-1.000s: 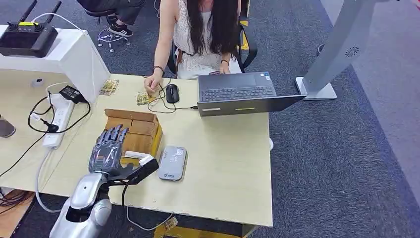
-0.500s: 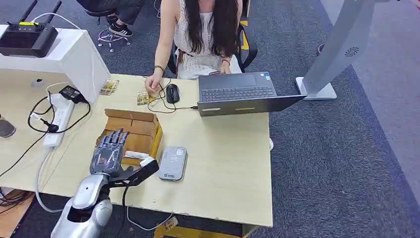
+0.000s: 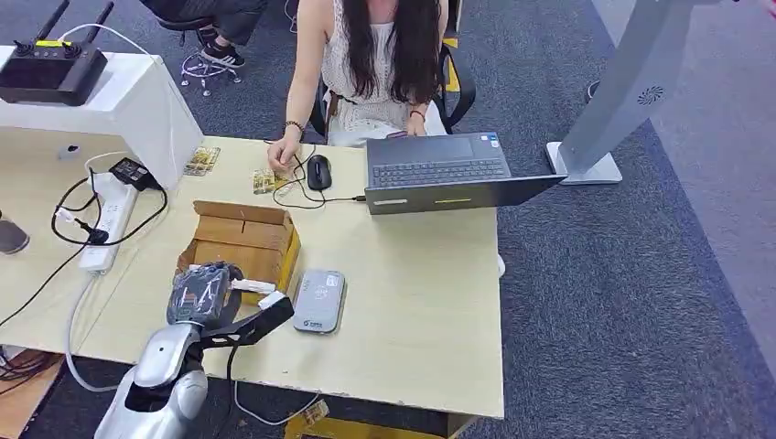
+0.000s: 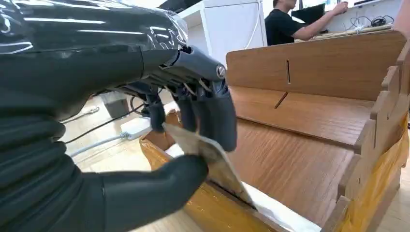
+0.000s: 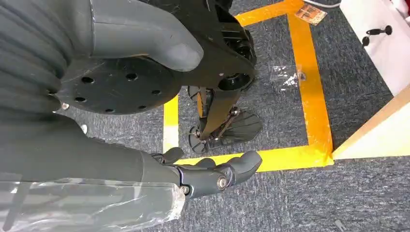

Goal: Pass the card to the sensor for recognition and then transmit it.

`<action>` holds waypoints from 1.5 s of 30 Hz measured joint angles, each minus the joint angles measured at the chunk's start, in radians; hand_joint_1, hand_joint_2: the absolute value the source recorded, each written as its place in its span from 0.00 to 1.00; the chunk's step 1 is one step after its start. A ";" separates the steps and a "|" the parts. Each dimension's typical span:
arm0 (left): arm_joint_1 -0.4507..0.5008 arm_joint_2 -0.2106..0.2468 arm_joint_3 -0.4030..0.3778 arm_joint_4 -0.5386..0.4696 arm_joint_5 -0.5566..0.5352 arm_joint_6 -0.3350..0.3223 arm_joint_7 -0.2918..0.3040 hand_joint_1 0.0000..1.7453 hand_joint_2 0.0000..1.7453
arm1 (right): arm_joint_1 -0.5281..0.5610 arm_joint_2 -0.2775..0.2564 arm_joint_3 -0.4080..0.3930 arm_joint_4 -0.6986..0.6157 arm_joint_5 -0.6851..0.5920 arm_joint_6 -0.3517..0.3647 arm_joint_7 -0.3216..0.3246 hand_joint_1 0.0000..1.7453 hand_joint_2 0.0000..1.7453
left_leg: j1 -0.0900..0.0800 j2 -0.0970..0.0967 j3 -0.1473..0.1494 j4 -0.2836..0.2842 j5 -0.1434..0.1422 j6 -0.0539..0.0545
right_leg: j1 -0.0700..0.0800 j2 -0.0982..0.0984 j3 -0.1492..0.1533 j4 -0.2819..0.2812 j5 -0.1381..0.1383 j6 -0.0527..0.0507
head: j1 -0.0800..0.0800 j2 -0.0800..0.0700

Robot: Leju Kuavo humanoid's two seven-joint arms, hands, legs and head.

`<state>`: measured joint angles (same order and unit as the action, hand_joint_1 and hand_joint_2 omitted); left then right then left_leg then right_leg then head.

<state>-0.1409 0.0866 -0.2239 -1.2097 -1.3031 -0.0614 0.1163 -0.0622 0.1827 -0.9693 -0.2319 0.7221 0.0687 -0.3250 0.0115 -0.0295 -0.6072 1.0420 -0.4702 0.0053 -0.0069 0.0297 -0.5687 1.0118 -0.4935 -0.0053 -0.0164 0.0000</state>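
Note:
My left hand (image 3: 203,293) sits at the near edge of the open wooden box (image 3: 247,240) with its fingers curled in. The left wrist view shows that hand (image 4: 193,121) pinching a thin pale card (image 4: 209,155) between thumb and fingers. The card is tilted over the box's near wall (image 4: 227,208), its lower end still inside. The grey card sensor (image 3: 318,299) lies flat on the table just right of the box and of my hand. My right hand (image 5: 212,174) hangs over the carpet, fingers loosely apart and holding nothing.
A person sits at the far side of the table (image 3: 412,311) behind an open laptop (image 3: 439,174), one hand near a mouse (image 3: 317,171). A power strip (image 3: 105,219) with cables lies at the left. Small cards (image 3: 201,161) lie beside a white stand (image 3: 119,110).
My left hand's fingers, spread flat over the box a second ago, have curled in and closed on the card. The hand has drawn back slightly toward the near edge.

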 joint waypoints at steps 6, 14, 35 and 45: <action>0.001 0.000 0.000 -0.001 0.004 0.012 -0.002 1.00 1.00 | 0.000 0.000 -0.002 0.000 0.002 0.000 -0.001 0.00 1.00 | 0.000 0.000 0.000 0.000 0.000 0.000 | 0.000 0.000 0.000 0.000 0.000 0.000 | 0.000 0.000; 0.005 -0.005 0.000 -0.004 -0.014 0.052 0.015 1.00 1.00 | 0.000 0.000 -0.010 0.000 0.011 -0.002 -0.002 0.00 1.00 | 0.000 0.000 0.000 0.000 0.000 0.000 | 0.000 0.000 0.000 0.000 0.000 0.000 | 0.000 0.000; 0.011 -0.019 0.000 -0.004 -0.027 0.086 0.022 1.00 1.00 | 0.000 0.000 -0.023 0.000 0.016 -0.002 -0.002 0.00 1.00 | 0.000 0.000 0.000 0.000 0.000 0.000 | 0.000 0.000 0.000 0.000 0.000 0.000 | 0.000 0.000; 0.011 -0.019 0.000 -0.005 -0.031 0.086 0.027 1.00 1.00 | 0.000 0.000 -0.023 0.000 0.018 -0.002 -0.002 0.00 1.00 | 0.000 0.000 0.000 0.000 0.000 0.000 | 0.000 0.000 0.000 0.000 0.000 0.000 | 0.000 0.000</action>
<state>-0.1299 0.0675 -0.2235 -1.2142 -1.3344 0.0244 0.1438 -0.0620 0.1827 -0.9922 -0.2319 0.7401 0.0671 -0.3265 0.0115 -0.0296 -0.6071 1.0420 -0.4701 0.0053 -0.0069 0.0296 -0.5687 1.0118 -0.4935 -0.0053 -0.0164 0.0000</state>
